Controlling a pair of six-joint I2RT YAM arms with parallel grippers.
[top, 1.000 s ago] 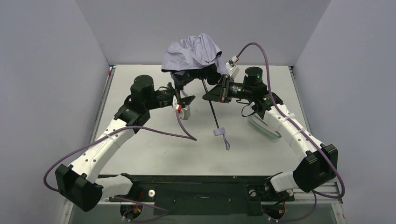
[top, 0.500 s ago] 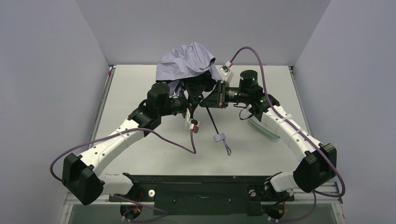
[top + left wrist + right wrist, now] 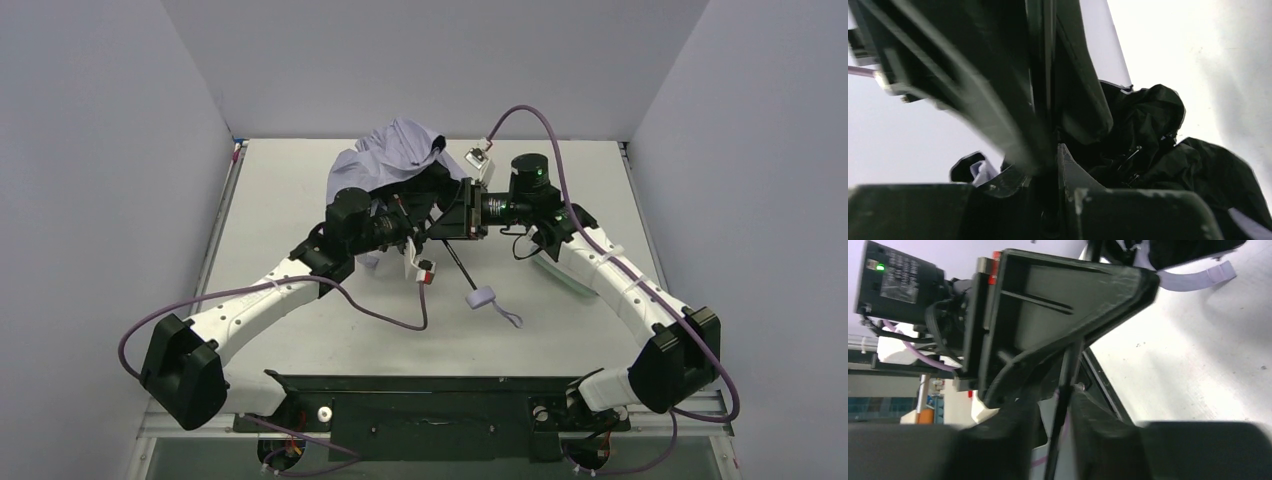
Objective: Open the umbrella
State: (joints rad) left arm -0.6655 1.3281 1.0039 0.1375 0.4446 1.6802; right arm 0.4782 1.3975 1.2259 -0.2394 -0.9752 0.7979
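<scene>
The right gripper [image 3: 1060, 395] is opening around the umbrella shaft [image 3: 1067, 370], the left gripper [image 3: 408, 222] sits unreadable under the canopy [image 3: 385, 155], so a crooked push could bend that thin shaft.

Umbrella shaft [image 3: 1064, 380] between jaws, white table [image 3: 1198, 365] behind

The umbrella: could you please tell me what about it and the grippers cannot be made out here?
Umbrella: top view, the upper end of its shaft is hidden behind both grippers.
Left gripper: left wrist view, blurred dark parts hide whether it grips anything.
Right gripper: right wrist view, shaft runs between its fingers; contact unclear.
Mint-green case: top view, mostly under the right arm.
</scene>
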